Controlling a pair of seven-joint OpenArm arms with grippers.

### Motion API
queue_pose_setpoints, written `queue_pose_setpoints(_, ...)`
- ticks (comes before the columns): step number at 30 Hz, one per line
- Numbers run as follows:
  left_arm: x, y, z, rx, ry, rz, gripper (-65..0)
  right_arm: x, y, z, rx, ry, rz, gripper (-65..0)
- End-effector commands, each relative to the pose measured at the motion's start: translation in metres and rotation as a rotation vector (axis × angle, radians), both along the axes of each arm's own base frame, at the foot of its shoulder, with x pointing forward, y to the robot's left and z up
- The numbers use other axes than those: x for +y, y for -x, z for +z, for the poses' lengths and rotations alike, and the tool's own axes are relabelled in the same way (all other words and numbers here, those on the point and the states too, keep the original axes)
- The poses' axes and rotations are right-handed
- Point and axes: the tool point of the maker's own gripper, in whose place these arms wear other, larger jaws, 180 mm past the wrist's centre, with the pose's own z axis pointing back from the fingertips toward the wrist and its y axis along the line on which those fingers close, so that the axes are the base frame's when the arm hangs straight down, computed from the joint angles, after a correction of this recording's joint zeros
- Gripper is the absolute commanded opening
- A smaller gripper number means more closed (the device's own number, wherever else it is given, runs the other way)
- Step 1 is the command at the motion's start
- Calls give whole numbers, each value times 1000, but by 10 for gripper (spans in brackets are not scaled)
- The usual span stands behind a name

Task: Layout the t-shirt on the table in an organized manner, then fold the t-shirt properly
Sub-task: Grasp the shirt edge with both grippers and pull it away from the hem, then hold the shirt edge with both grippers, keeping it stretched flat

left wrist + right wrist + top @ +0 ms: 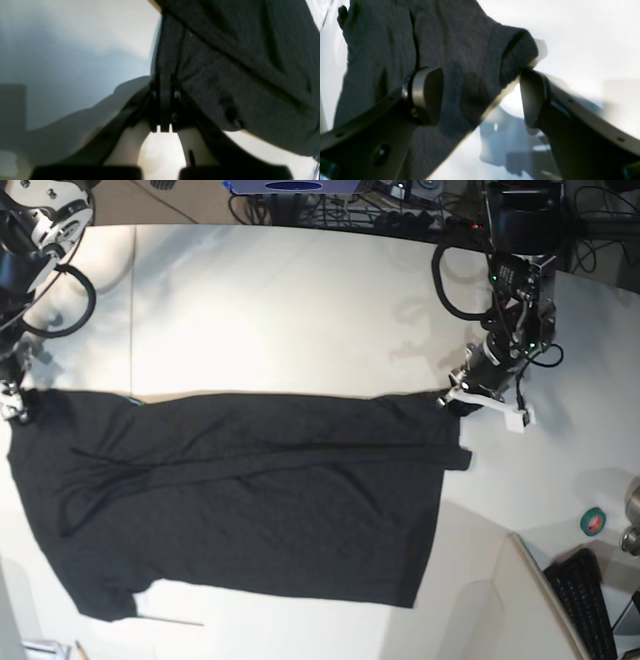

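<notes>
T-shirt (250,500), black knit, spread across the lower half of the off-white counter (300,300) in the base view, its straight upper edge running from nine o'clock to three o'clock. We judge the fabric light, limp and prone to wrinkling: it will drape from any pinch point, stretch if dragged, and slide readily on the smooth counter. No printed side is visible from here. We judge the corners and hems the best places to take hold, since two spread pinch points keep an edge taut.

Left claw (162,100), seen at three o'clock of the garment in the base view (462,402): the jaws stand closed together, with the dark cloth (237,75) lying against them and spreading toward one o'clock in the left wrist view. We take it that they pinch the shirt's corner, though the blur hides the pinch itself.

Right claw (480,97), at nine o'clock of the garment in the base view and mostly cut off by the frame edge: the jaws stand wide apart and hold nothing. In the right wrist view the shirt (395,50) lies beneath and between them, a rolled hem or sleeve end toward one o'clock, just beside one pad (533,97). We cannot tell whether either pad touches the cloth.
</notes>
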Motion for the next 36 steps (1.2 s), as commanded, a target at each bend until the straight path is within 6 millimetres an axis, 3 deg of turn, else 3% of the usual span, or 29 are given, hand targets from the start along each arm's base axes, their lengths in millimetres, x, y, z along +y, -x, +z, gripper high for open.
queue_pose_setpoints(1,15,4,0,41,-36,-2,-650,-7,-1,2,20,-2,10,-216)
queue_pose_setpoints(3,23,5,1,65,-48,-15,-650,-8,-1,-3,34,-20,5,-282)
queue_pose_setpoints(8,47,6,8,73,-97,-19,-650,-23,-3,2,37,-12,-4,-650)
queue_pose_setpoints(12,46,8,22,36,-125,-49,-650,-40,-2,18,48,24,27,-650)
queue_pose_setpoints(19,53,31,37,21,-189,-103,-650,-42,34,44,134,115,159,-650)
queue_pose_setpoints(30,63,115,14,162,-223,-135,-650,9,114,46,233,182,255,-650)
queue_pose_setpoints(36,86,141,22,183,-250,-77,-650,28,147,39,279,168,263,-650)
